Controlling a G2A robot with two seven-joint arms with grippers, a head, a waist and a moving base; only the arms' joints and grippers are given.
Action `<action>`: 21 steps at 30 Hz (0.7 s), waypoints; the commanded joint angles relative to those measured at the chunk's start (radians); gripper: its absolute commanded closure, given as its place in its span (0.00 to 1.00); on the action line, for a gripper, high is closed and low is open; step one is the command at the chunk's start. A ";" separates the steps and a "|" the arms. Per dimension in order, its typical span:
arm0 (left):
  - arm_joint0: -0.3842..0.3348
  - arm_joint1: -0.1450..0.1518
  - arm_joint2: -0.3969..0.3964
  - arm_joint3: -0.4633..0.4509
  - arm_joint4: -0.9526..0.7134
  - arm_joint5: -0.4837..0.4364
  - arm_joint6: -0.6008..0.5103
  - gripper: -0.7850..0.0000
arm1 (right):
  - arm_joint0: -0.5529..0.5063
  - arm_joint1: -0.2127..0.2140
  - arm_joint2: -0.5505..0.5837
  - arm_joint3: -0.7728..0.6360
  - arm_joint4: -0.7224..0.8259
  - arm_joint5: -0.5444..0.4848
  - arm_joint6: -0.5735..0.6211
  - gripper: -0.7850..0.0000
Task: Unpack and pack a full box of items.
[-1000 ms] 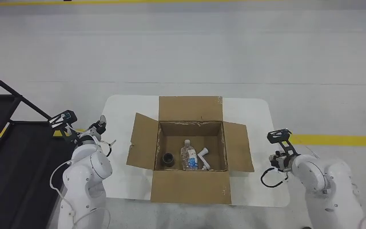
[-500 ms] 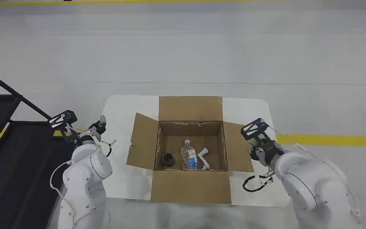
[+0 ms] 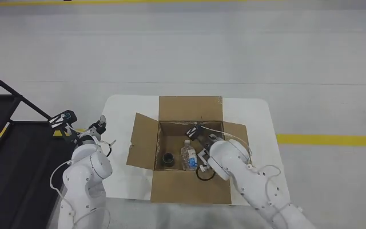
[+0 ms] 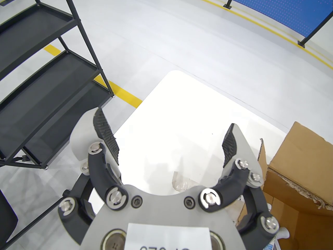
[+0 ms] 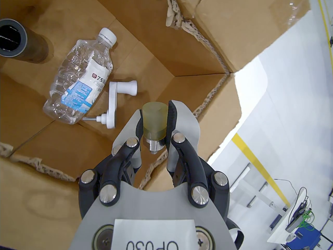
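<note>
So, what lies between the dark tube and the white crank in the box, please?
A clear water bottle on its side, seen in the right wrist view.

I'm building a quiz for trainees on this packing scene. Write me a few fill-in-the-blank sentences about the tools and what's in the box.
1. The right tool is ____ on a yellowish cylinder over the box.
2. The left tool is open and holds ____.
3. The bottle in the box lies on its ____.
4. ____ things rest on the box floor: bottle, crank and dark tube.

Missing words: shut; nothing; side; three.
</note>
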 commanded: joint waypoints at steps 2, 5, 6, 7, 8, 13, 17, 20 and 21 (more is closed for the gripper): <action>0.000 0.000 0.000 0.000 0.000 0.000 0.000 0.00 | 0.075 -0.031 -0.059 0.144 0.002 0.022 -0.014 1.00; 0.000 0.000 0.000 0.000 0.000 0.000 0.000 0.00 | 0.133 -0.062 -0.108 0.256 0.008 0.039 -0.033 1.00; 0.000 0.000 0.000 0.000 0.000 0.000 0.000 0.00 | 0.149 -0.073 -0.123 0.287 0.008 0.042 -0.041 1.00; 0.000 0.000 0.000 0.000 0.000 0.000 0.000 0.00 | 0.163 -0.083 -0.137 0.318 0.015 0.043 -0.048 1.00; 0.000 0.000 0.000 0.000 0.000 0.000 0.000 0.00 | 0.178 -0.093 -0.149 0.346 0.019 0.044 -0.054 1.00; 0.000 0.000 0.000 0.000 0.000 0.000 0.000 0.00 | 0.232 -0.144 -0.215 0.465 0.033 0.043 -0.080 1.00; 0.000 0.000 0.000 0.000 0.000 0.000 0.000 0.00 | 0.264 -0.183 -0.250 0.555 0.056 0.041 -0.107 1.00; 0.000 0.000 0.000 0.000 0.000 0.000 0.000 0.00 | 0.285 -0.210 -0.266 0.622 0.077 0.039 -0.128 0.98; 0.000 0.000 0.000 0.000 0.000 0.000 0.000 0.00 | 0.293 -0.219 -0.269 0.642 0.089 0.036 -0.134 0.91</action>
